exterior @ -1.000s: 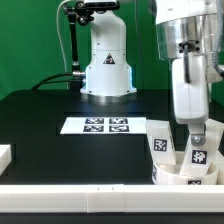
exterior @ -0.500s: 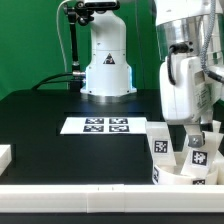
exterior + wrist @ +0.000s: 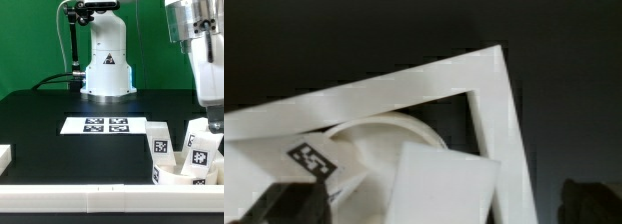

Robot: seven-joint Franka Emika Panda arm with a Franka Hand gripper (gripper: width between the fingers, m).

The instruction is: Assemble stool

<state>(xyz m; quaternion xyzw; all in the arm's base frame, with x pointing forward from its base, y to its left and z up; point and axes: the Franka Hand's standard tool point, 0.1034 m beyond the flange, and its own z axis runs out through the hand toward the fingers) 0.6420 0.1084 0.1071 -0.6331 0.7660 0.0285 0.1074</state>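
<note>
White plastic stool legs (image 3: 160, 141) with black-and-white square tags, upright on round white seat (image 3: 178, 176) at black tabletop's (image 3: 60, 110) front corner, exterior view's right. Jaws raised above, wide open, holding nothing.

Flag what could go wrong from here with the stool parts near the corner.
1. The white tagged leg blocks stand on the round white seat disc, one leaning; they might topple if bumped.
2. The parts are crowded against the white L-shaped corner wall, so a regrasp has little room.
3. The gripper hangs open just above the legs; a careless descent could clip one.
</note>
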